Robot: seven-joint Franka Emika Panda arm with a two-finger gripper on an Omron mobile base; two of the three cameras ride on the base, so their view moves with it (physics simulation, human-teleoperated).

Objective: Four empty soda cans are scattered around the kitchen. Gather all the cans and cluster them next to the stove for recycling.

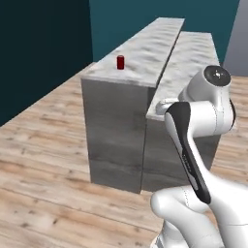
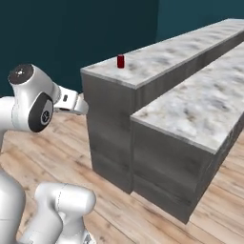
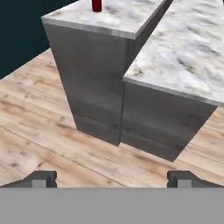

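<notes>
- Red soda can [image 1: 120,62], a small upright cylinder, stands near the left end of the taller bench [image 1: 140,53], close to its front corner.
- Marbled pale stone tops both benches; their sides are flat grey slabs, over a plank wood floor [image 1: 43,160].
- Lower bench [image 2: 200,107] steps down on the right, butted against the taller one.
- End effector [image 3: 112,178] is spread fully wide and holds nothing, well apart from the can.
- Judged step: approaching a first can; next calls for closing in and raising the hand to bench height.
</notes>
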